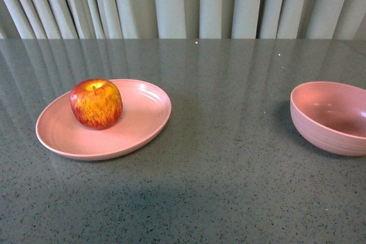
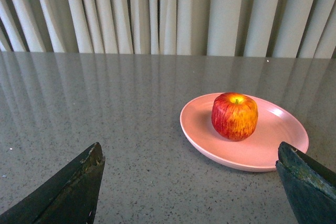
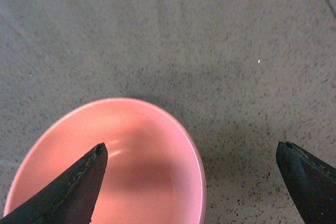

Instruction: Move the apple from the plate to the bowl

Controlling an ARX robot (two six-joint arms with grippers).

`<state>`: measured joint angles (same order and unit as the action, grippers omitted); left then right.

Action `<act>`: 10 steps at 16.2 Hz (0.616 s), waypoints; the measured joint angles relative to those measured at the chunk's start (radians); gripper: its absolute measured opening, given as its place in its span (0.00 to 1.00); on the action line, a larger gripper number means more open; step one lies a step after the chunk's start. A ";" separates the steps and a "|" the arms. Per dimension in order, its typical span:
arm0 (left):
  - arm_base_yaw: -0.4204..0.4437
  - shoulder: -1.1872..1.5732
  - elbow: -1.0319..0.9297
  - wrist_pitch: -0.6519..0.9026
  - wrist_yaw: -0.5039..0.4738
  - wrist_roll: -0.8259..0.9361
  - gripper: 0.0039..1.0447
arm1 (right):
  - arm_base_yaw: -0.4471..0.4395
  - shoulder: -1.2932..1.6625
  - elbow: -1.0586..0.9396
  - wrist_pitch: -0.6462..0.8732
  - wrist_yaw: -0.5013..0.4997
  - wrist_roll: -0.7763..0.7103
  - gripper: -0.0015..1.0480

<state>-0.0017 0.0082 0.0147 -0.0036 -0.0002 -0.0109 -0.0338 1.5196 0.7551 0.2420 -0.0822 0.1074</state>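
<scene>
The red and yellow apple point(image 1: 96, 103) sits upright on the shallow pink plate point(image 1: 143, 119) at the left of the grey table. The deep pink bowl point(image 1: 330, 117) stands empty at the right edge. Neither arm shows in the front view. In the left wrist view the apple point(image 2: 234, 116) rests on the plate point(image 2: 268, 145) ahead of my open, empty left gripper point(image 2: 191, 153), well apart from it. In the right wrist view my open, empty right gripper point(image 3: 191, 150) hangs over the bowl's rim point(image 3: 197, 156), one finger above the bowl's inside.
The speckled grey tabletop point(image 1: 229, 170) spreads between plate and bowl. Pale pleated curtains point(image 1: 183, 4) hang behind the table's far edge.
</scene>
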 joint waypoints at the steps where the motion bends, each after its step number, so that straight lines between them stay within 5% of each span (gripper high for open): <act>1: 0.000 0.000 0.000 0.000 0.000 0.000 0.94 | 0.000 0.033 0.011 -0.010 0.004 0.000 0.94; 7: 0.000 0.000 0.000 0.000 0.000 0.000 0.94 | 0.014 0.130 0.057 -0.046 0.027 0.001 0.94; 10: 0.000 0.000 0.000 0.000 0.000 0.000 0.94 | 0.021 0.163 0.074 -0.067 0.025 0.033 0.70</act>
<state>-0.0017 0.0082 0.0147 -0.0036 -0.0002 -0.0109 -0.0128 1.6829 0.8295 0.1749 -0.0574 0.1406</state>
